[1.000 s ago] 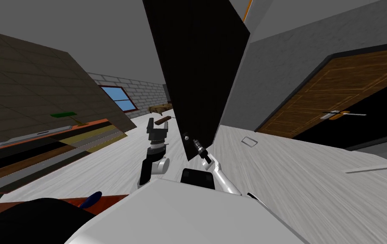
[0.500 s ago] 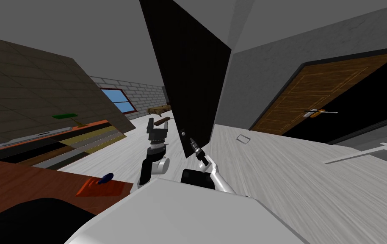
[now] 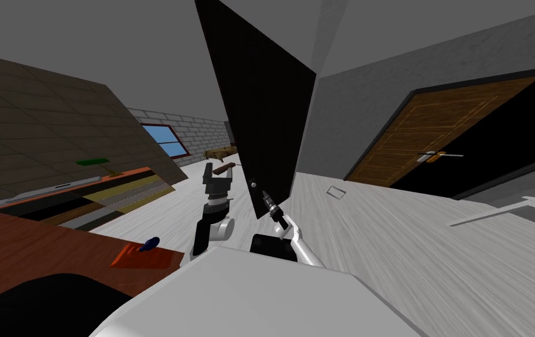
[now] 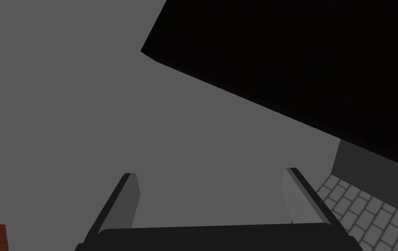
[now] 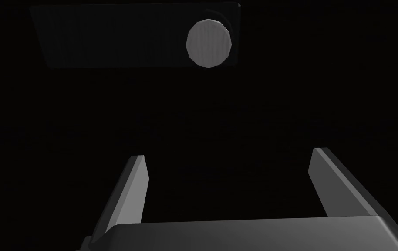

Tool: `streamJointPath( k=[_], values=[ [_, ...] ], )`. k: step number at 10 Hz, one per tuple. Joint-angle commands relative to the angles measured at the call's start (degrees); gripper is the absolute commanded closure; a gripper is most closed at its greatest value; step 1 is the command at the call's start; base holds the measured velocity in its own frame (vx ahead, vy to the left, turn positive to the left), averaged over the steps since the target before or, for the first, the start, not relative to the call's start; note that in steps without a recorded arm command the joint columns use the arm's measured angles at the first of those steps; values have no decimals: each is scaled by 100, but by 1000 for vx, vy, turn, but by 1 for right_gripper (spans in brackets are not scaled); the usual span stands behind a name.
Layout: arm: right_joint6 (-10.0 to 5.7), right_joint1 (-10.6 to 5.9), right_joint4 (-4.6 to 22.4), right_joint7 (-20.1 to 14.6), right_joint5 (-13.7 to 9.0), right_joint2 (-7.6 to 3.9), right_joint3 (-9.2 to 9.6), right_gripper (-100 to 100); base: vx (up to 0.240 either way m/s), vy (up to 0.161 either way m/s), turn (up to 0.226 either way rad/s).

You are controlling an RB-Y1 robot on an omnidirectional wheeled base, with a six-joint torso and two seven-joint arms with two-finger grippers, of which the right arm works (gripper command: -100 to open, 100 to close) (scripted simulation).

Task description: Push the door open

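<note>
Nearest on the left lies a reddish-brown wooden tabletop, with a small blue object on an orange patch at its right edge. Behind it rises a dark tiled wall, and farther off a red-framed window with a blue pane sits in a pale grey brick wall. Right of the tabletop, over a pale plank floor, the left gripper is raised upright, just left of the door's near edge and not touching it. In the left wrist view the left gripper has its two thin grey fingers standing well apart with nothing between them. The task's thing, a tall flat black door, stands in the middle of the scene, leaning with the camera's tilt, and has a round grey knob low on its face. The right gripper reaches forward to that face, just right of and below the knob. In the right wrist view the right gripper has its jaws spread wide and empty, with the black door face close ahead and the round grey knob on a dark plate beyond the fingertips. Whether the fingers touch the door cannot be told. Far to the right, a brown panelled wooden door with a lever handle stands ajar before a black area.
</note>
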Motion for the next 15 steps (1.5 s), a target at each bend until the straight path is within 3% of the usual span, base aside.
streamJointPath(
  k=[1, 4, 6, 7, 8, 9, 14, 15],
  values=[
    [-21, 25, 3, 29, -3, -72, -11, -100, 179, 151, 14],
    [-12, 37, -33, 52, -33, -120, -41, -100, 181, 187, 24],
    [-7, 45, -55, 65, -51, -22, -59, -100, 173, 175, 29],
    [-4, 48, -67, 72, -60, 81, -68, -100, 142, 163, 16],
    [-5, 41, -45, 78, -50, 48, -66, -100, 67, 69, -3],
    [-5, 41, -45, 78, -50, 48, -66, 100, -8, -7, -3],
    [-5, 41, -45, 78, -50, 48, -66, 100, -14, -15, 1],
    [10, 113, -111, 137, -66, -37, 4, 100, 70, 41, -170]
  ],
)
